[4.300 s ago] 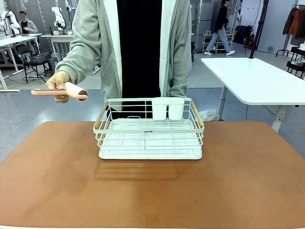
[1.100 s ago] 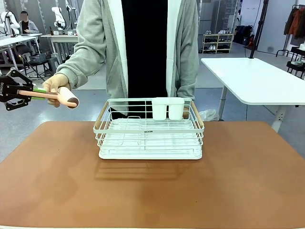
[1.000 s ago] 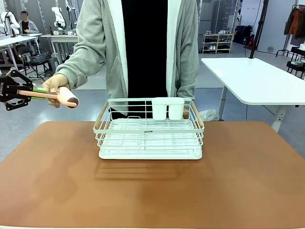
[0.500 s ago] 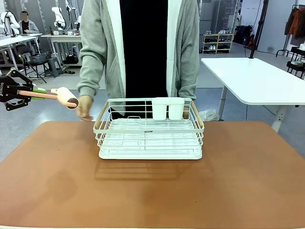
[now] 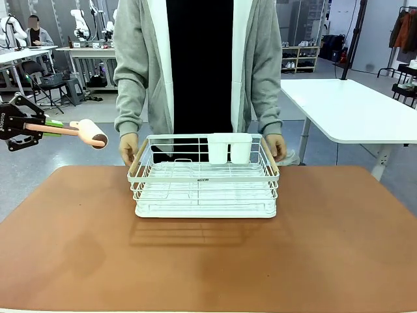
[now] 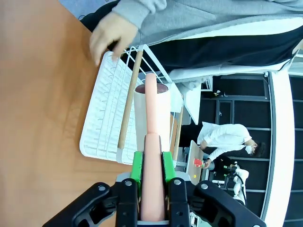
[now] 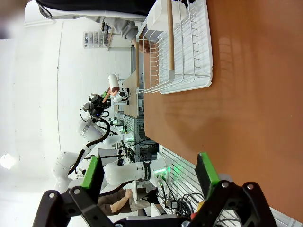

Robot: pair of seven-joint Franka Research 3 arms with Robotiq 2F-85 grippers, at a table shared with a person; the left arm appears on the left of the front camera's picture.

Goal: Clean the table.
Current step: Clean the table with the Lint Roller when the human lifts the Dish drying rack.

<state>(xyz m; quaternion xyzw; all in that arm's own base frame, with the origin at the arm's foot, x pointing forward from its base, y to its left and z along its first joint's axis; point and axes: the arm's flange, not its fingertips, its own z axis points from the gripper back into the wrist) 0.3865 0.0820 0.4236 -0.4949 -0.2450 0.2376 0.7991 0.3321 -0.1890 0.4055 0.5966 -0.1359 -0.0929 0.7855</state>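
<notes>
The reddish-brown table (image 5: 208,261) spans the front view. My left gripper (image 5: 52,125) hangs off its far left, above table height, shut on the pink handle of a lint roller (image 5: 91,133) whose white roll points to the right. In the left wrist view the green pads of that gripper (image 6: 152,170) clamp the roller's handle (image 6: 151,142), with the table (image 6: 38,94) below. My right gripper (image 7: 149,172) stands open over the table (image 7: 251,109) with nothing between its fingers.
A white wire rack (image 5: 203,176) with wooden handles and a white cup holder (image 5: 229,148) stands at the table's far middle. The person's hands (image 5: 128,147) (image 5: 277,146) rest at its two ends. A white-topped table (image 5: 352,107) stands behind on the right.
The person has let go of the lint roller and lowered that hand to the rack's left handle; the other hand now shows at its right end. My left gripper has moved sideways and closed on the roller.
</notes>
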